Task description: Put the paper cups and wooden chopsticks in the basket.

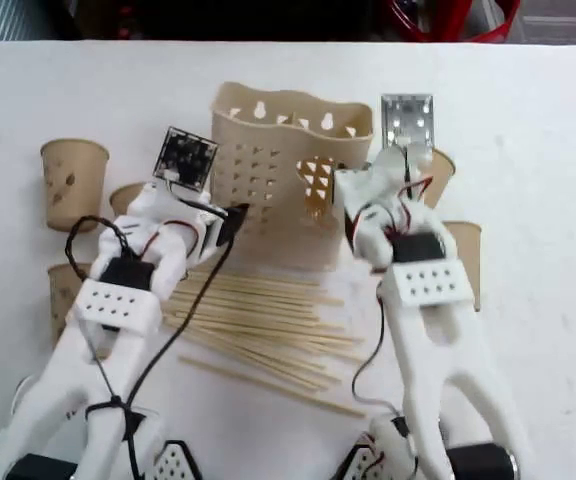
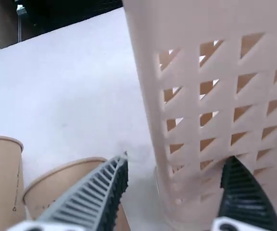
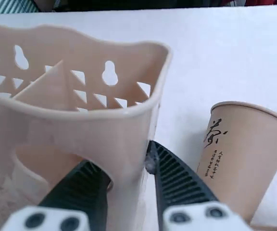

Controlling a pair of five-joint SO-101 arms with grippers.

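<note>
The right gripper point(image 3: 124, 161) is clamped on the near right corner of the beige perforated plastic basket point(image 3: 81, 120). One dark ribbed finger point(image 3: 177, 180) presses the outside of the wall and the other sits on the inner side. The left gripper point(image 2: 177, 159) has its jaws spread wide and holds nothing. Its grey ribbed finger point(image 2: 100, 192) hangs over a cup, and its black finger point(image 2: 244, 197) lies just in front of the basket's left wall, whose corner stands between them.

In the high view the basket point(image 1: 268, 170) stands upright in the middle of the white table point(image 1: 528, 120), toward the far side, with the left gripper point(image 1: 230, 218) at its left face and the right gripper point(image 1: 326, 200) at its right corner.

The brown paper cups stand outside it. One is at the far left point(image 1: 73, 182), and two more are partly hidden by the left arm point(image 1: 128, 195) point(image 1: 63, 290). On the right, one is just beside the basket point(image 1: 440, 170) and another is nearer point(image 1: 465, 255).

The pale wooden chopsticks point(image 1: 268, 320) lie in a loose heap on the table just near of the basket, between the two arms, with a few strays angled nearer.

Bare table stretches far and to the right of the basket. The cups crowd the left side.
</note>
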